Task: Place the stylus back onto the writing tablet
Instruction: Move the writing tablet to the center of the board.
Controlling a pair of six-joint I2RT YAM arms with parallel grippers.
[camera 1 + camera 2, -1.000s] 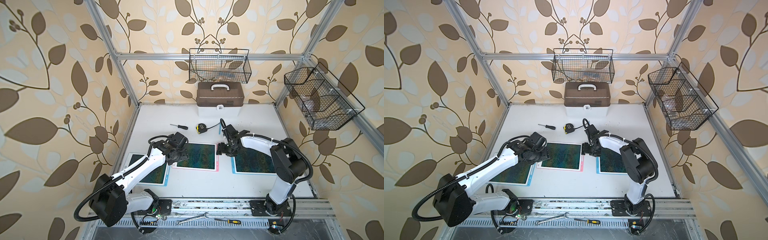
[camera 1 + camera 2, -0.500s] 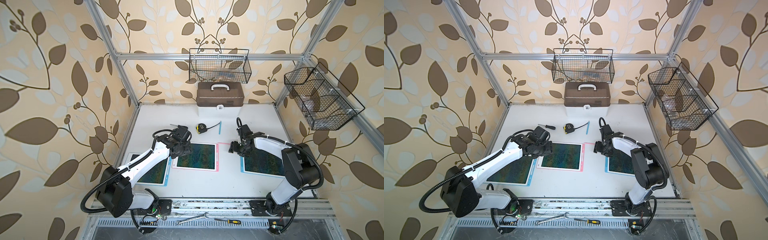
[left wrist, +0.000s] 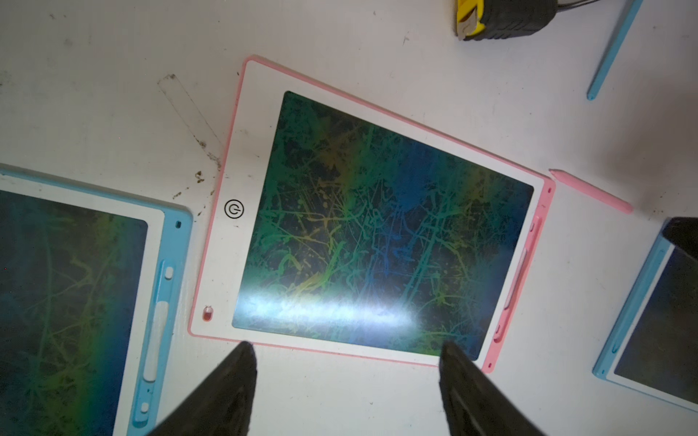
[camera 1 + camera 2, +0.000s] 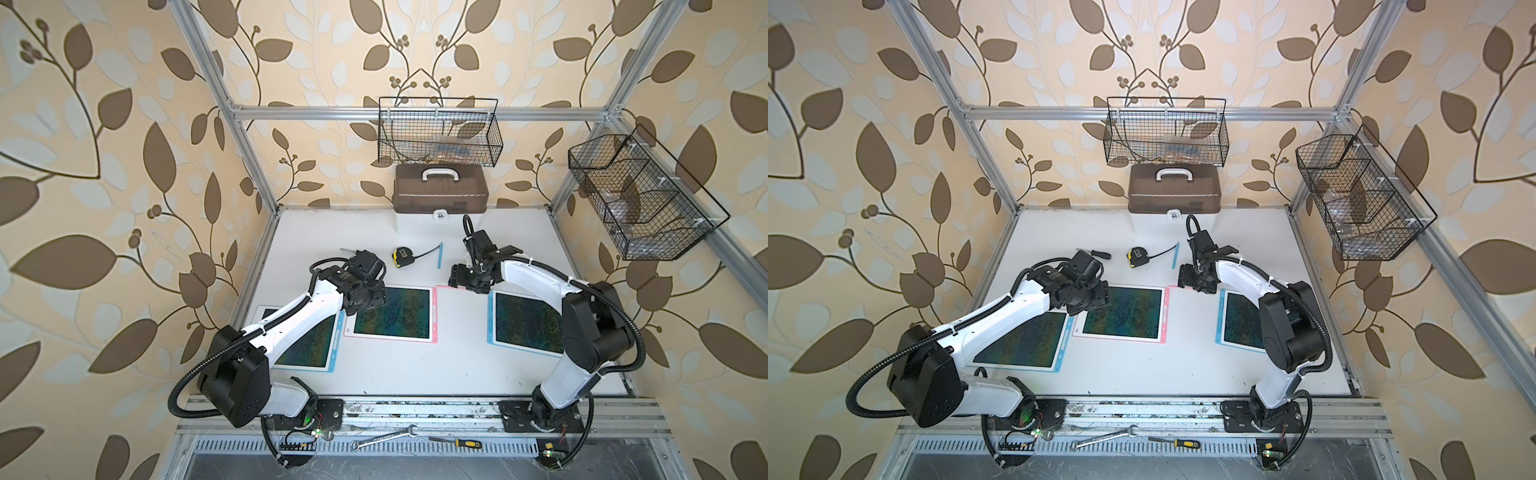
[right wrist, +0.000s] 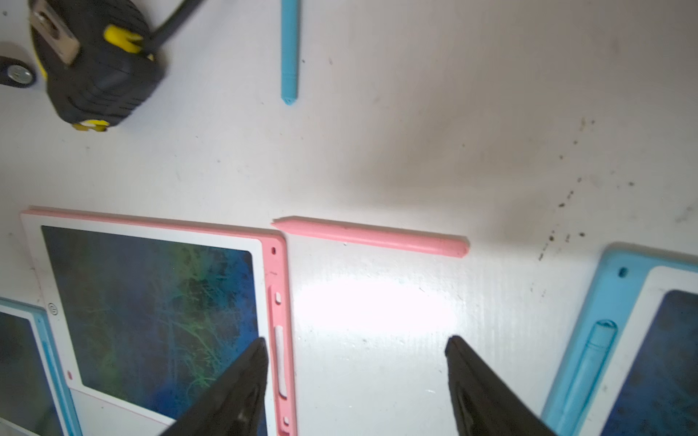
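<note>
A pink stylus (image 5: 370, 236) lies loose on the white table just off the far right corner of the pink writing tablet (image 4: 392, 313) (image 5: 151, 302), whose side slot is empty. In both top views my right gripper (image 4: 467, 282) (image 4: 1196, 282) partly hides the pink stylus. That gripper (image 5: 357, 339) hovers open and empty over bare table, with the stylus just beyond its fingertips. A blue stylus (image 4: 439, 254) (image 5: 289, 49) lies further back. My left gripper (image 4: 368, 297) (image 3: 345, 345) is open and empty above the pink tablet's far left corner.
A blue tablet (image 4: 305, 345) lies left under my left arm. Another blue tablet (image 4: 525, 324) lies right with a stylus in its slot. A tape measure (image 4: 402, 256), a screwdriver (image 4: 1098, 253), a brown toolbox (image 4: 440, 193) and a wire basket (image 4: 438, 133) stand behind.
My right gripper has moved back and right, off the pink tablet's edge, uncovering the blue stylus and part of the pink one. The right blue tablet now lies further right. My left gripper has moved a little back and right.
</note>
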